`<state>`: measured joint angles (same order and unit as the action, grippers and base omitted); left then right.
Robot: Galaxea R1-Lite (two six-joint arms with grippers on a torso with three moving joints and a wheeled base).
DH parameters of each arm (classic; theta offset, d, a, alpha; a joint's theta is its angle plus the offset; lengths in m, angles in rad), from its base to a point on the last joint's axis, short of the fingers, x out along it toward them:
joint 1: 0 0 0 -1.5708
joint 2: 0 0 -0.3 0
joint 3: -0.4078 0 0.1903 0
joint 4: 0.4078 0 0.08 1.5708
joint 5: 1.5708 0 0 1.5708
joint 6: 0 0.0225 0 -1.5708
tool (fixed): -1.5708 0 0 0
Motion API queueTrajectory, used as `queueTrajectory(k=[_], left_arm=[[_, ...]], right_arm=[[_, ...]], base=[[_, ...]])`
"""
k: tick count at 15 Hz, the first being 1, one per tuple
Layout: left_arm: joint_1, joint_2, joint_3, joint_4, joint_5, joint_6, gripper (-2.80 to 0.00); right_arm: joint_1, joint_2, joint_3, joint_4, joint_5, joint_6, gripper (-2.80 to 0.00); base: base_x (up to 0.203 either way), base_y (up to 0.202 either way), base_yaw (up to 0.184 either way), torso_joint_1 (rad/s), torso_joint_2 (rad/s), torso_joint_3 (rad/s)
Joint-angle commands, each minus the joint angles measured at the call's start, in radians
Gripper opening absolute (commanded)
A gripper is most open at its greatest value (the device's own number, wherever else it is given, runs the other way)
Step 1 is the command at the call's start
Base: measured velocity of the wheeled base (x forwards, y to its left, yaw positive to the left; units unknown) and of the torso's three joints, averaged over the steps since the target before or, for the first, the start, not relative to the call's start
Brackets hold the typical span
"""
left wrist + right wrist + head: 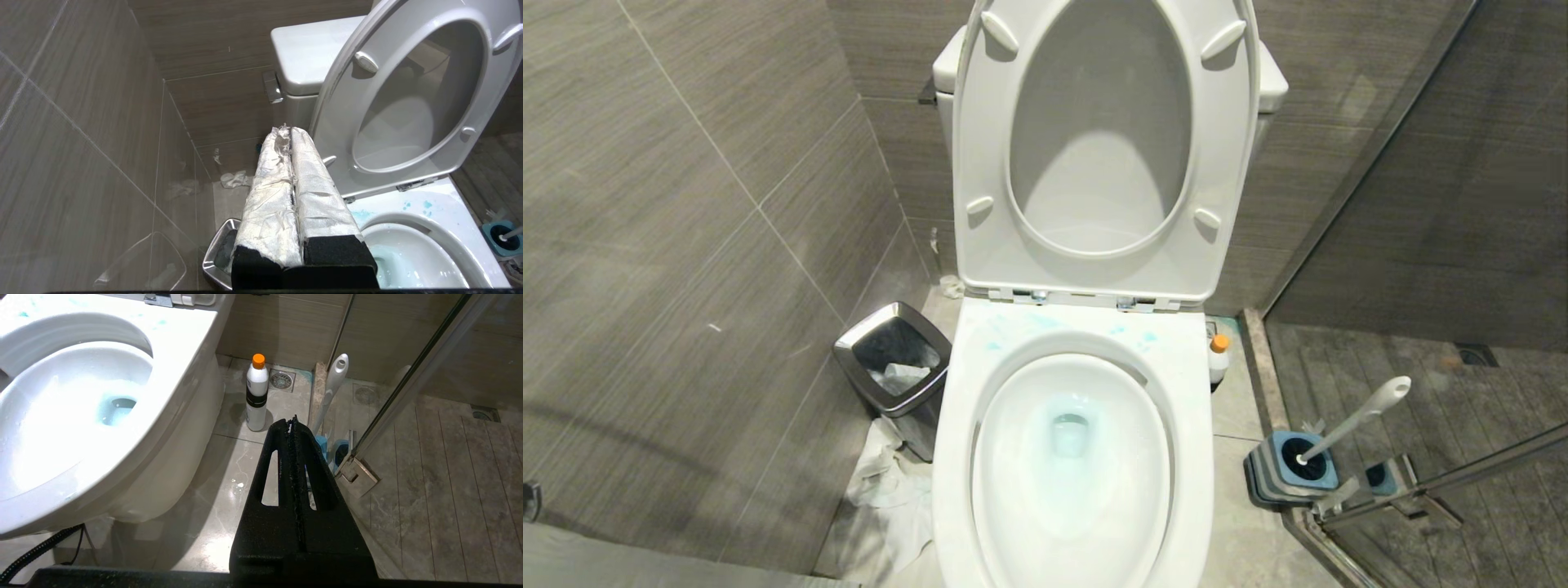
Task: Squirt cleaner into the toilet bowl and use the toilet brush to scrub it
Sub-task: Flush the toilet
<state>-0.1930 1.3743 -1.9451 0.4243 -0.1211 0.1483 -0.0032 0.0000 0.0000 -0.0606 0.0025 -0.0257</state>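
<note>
Room: a narrow toilet stall with grey-brown wood-grain tiled walls point(686, 204), a pale grey stone-look floor point(229, 465), and a framed glass shower partition point(1462, 478) to the right of the toilet.

The large glossy white ceramic toilet bowl point(1201, 457) fills the centre, long axis running from the robot toward the back wall. Its white seat and lid point(1225, 163) stand raised against the white cistern point(310, 53). Turquoise-blue liquid tints the basin water, and blue smears mark the rear rim below the hinges.

The small pale cleaner bottle with an orange cap point(257, 394) stands upright on the floor just right of the bowl's rear, cap upward, near a square floor drain point(281, 379).

The slim whitish-grey toilet brush point(1356, 418) sits in its square blue-and-grey holder point(1278, 474) on the floor, right of the bowl; its handle tilts up and away from the bowl, holed end uppermost.

Left of the bowl stands a chrome-rimmed black bin point(894, 367), with crumpled white paper point(882, 490) on the floor beside it.

The left claw point(288, 132), fingers wrapped in white material, is clenched and empty, hanging over the bin beside the bowl. The right claw point(293, 421), black, is clenched and empty, low to the right of the bowl, pointing toward bottle and brush.
</note>
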Motion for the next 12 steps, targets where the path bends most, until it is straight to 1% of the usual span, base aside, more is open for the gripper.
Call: queueTrajectory(k=[1,3,8,10,12], left_arm=[[-0.033,0.003,-0.001,0.002,0.001,0.002,-2.80],[-0.054,0.008,-0.001,0.002,0.004,0.004,-2.80],[-0.052,0.014,0.009,0.002,0.014,0.004,-2.80],[-0.046,0.026,0.011,0.002,0.048,0.005,-2.80],[-0.046,0.047,0.009,0.002,0.065,0.005,-2.80]], right_arm=[[0.000,0.000,0.025,-0.001,0.001,0.000,-2.80],[0.000,0.000,0.025,-0.001,0.001,0.000,-2.80],[0.000,0.000,0.025,-0.001,0.001,0.000,-2.80],[0.000,0.000,0.025,-0.001,0.001,0.000,-2.80],[0.000,0.002,0.025,-0.001,0.001,0.000,-2.80]], base=[[0.000,0.000,0.000,0.000,0.00,0.000],[0.000,0.000,0.000,0.000,0.00,0.000],[0.000,0.000,0.000,0.000,0.00,0.000],[0.000,0.000,0.000,0.000,0.00,0.000],[0.000,0.000,0.000,0.000,0.00,0.000]])
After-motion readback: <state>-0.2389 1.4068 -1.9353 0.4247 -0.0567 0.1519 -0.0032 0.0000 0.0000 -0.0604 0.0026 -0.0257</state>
